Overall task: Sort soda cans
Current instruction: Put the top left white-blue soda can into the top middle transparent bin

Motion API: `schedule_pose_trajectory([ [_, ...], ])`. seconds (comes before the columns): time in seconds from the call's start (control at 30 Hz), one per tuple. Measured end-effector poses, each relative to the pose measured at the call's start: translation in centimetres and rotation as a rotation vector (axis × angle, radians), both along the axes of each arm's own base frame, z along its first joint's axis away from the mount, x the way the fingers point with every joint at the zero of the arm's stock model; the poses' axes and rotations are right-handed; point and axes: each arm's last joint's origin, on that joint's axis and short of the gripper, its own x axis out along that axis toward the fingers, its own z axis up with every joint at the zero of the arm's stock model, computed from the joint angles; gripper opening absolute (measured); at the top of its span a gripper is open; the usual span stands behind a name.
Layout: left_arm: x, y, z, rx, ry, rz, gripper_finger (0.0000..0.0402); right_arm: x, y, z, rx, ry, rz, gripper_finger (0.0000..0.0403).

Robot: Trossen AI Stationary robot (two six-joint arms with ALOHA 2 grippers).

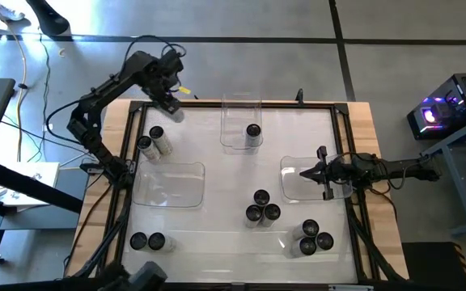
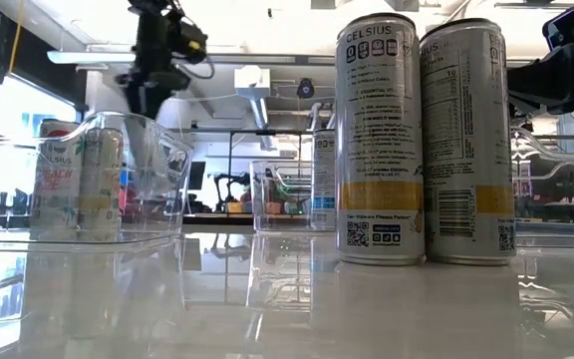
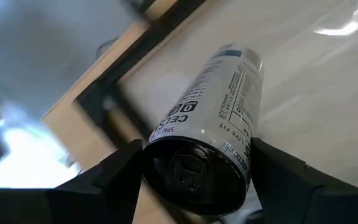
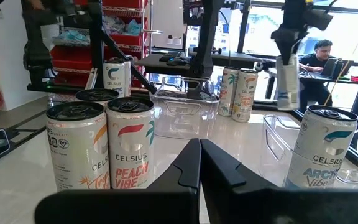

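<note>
Twelve soda cans (image 1: 261,197): eleven stand upright, scattered; one is lifted.

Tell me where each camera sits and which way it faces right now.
High: above the table, looking straight down; both arms show, left gripper and right gripper.
Low: at tabletop height, looking level across; two cans up close.
Left wrist: looks past its fingers at the held can.
Right wrist: looks over its shut fingers across the table.
Shared: both wrist views show the held can.
</note>
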Motion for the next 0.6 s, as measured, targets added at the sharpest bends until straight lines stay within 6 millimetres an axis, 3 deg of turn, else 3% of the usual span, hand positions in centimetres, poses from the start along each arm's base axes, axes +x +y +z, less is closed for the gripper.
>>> schedule_pose_trajectory([
  [0.17, 3.7, -0.6, -1.1, -0.042, 0.032, -0.135, 0.0242, 0.0, 0.0, 0.0, 0.0, 0.0, 0.001, 0.0],
  [0.4, 9.7, -2.8, -4.8, -0.125, 0.108, -0.319, 0.0241, 0.0, 0.0, 0.0, 0.0, -0.001, 0.0, 0.0],
  [0.6, 13.0, -4.4, -6.0, -0.097, 0.169, -0.431, 0.0244, 0.0, 0.0, 0.0, 0.0, 0.0, 0.0, 0.0],
])
